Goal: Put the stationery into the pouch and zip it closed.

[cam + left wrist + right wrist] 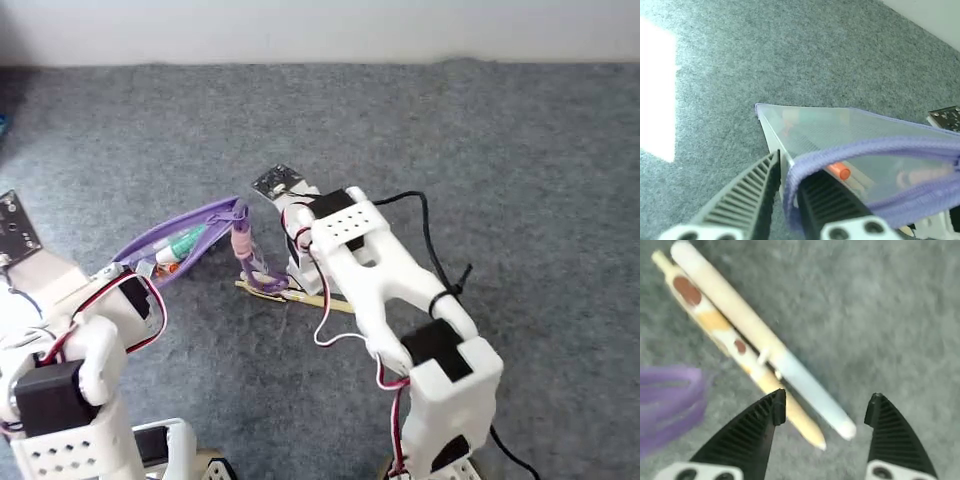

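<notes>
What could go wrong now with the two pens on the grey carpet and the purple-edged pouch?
The open right gripper hovers over a cream-and-blue pen and a spotted yellow pen lying touching; it may grab both or knock one away. The left gripper pinches only the edge of the purple-trimmed translucent pouch, which could slip.

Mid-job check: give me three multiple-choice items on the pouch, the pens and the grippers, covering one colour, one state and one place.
1. The pouch trim is: A. green B. purple C. red
2. The left gripper is: A. open B. shut on a pen C. shut on the pouch rim
3. The two loose pens lie: A. inside the pouch B. on the grey carpet under the right gripper C. on a plate

Answers: 1 B, the zip edge shows purple; 2 C, it pinches the rim in the left wrist view; 3 B, the right wrist view shows them on carpet below its open jaws.
</notes>
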Available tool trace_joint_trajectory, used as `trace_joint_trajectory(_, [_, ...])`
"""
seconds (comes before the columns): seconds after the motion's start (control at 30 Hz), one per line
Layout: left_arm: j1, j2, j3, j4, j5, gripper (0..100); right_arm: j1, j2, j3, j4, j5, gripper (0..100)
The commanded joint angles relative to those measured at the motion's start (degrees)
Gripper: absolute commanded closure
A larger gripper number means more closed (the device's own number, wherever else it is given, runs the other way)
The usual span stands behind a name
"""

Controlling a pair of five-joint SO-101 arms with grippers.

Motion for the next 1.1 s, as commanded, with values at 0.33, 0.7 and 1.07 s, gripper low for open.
trace_joint_trajectory(0.33, [-0.26, 0.18, -0.48, -0.18, 0.62, 99, 0.57, 10.59, -7.21, -2.86, 0.79, 74.5])
trace_joint_trajectory(0.7, [-0.26, 0.18, -0.48, -0.35, 0.62, 99, 1.19, 2.77, -7.03, 5.93, 0.62, 74.5])
trace_joint_trajectory(1.07, [0.0, 0.18, -0.31, -1.32, 0.62, 99, 0.92, 7.16, -5.54, 1.1, 0.79, 74.6])
